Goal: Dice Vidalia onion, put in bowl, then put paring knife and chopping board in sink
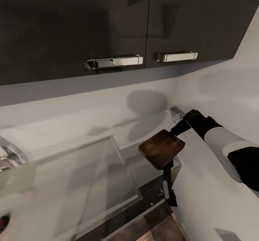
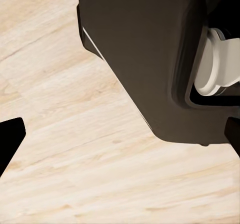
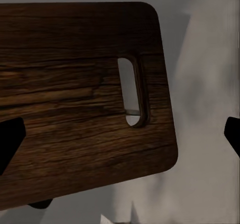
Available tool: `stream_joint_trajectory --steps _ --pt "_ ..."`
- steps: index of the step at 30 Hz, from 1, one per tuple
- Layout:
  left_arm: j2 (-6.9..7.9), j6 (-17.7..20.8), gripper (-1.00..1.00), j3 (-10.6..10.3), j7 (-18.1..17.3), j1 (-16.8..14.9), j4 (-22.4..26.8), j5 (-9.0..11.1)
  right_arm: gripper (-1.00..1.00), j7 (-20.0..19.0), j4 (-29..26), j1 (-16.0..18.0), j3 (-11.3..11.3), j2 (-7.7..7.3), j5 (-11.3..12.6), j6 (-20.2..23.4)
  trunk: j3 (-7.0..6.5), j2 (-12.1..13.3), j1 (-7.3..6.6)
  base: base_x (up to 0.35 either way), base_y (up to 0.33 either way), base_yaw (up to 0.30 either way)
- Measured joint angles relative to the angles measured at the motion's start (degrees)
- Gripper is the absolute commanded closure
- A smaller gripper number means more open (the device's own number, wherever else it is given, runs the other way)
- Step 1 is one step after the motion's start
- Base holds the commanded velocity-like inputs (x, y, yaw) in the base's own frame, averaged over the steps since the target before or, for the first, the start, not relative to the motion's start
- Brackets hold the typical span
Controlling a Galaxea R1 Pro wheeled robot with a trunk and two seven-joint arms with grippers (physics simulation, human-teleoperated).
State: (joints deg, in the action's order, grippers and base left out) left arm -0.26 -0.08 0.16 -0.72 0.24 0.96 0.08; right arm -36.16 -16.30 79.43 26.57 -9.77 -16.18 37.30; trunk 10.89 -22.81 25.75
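Chopping board (image 3: 75, 99): dark grainy slotted wood

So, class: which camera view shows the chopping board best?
The right wrist view: the board sits close, with grain and slot handle plain. In the head view the board is small, held aloft beside the sink. The left wrist view faces floor.

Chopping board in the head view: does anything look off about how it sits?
Yes. The chopping board hangs in the air beside the sink, tilted, at the right gripper. The grip itself is hard to make out.
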Motion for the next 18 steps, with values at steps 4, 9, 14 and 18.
stream_joint_trajectory --steps 4,9,14,18 --pt "0.00 0.00 -1.00 0.00 0.00 0.00 0.00 0.00 -1.00 0.55 -0.46 0.00 0.04 -0.24 0.00 0.00 0.32 0.00 0.00 0.000 0.000 0.000" --pt "0.07 0.05 -1.00 0.00 0.00 0.05 -0.01 0.00 -1.00 0.85 -0.72 0.00 0.01 -0.62 0.00 0.01 0.73 0.00 0.00 0.000 0.000 0.000" --pt "0.10 0.12 -1.00 0.04 0.00 0.59 -0.05 0.00 -1.00 0.88 -0.78 0.00 0.01 -0.66 0.00 0.02 1.14 0.00 0.00 0.000 0.000 0.000" --pt "0.32 0.15 -1.00 0.07 0.00 0.94 -0.07 0.00 -1.00 0.88 -0.79 0.00 0.04 -0.66 0.00 0.02 1.45 0.00 0.00 0.000 0.000 0.000"
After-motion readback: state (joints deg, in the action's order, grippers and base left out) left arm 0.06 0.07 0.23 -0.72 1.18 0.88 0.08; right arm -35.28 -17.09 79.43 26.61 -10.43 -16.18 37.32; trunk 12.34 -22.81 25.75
